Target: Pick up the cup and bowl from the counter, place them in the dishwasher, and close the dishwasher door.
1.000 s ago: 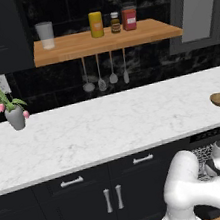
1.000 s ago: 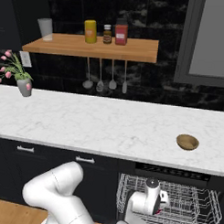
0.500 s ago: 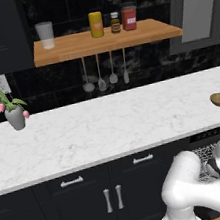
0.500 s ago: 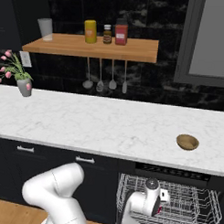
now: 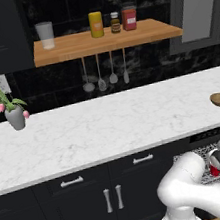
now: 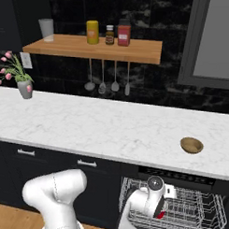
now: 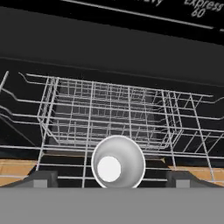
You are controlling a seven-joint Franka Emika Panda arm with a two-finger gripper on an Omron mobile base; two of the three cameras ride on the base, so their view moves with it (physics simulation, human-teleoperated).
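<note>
Cup [image 7: 118, 162], small, red outside and white inside, seen between the two dark finger tips of the gripper [image 7: 111, 179], mouth facing the camera. Can't tell if squeezed tight or just near. Low by the grey wire rack [image 6: 197, 210] of the black dishwasher [image 6: 179, 177]. Small tan-brown wooden bowl [image 6: 191, 145] sitting on the long white marble counter [image 6: 88, 125], well apart from the cup.
</note>
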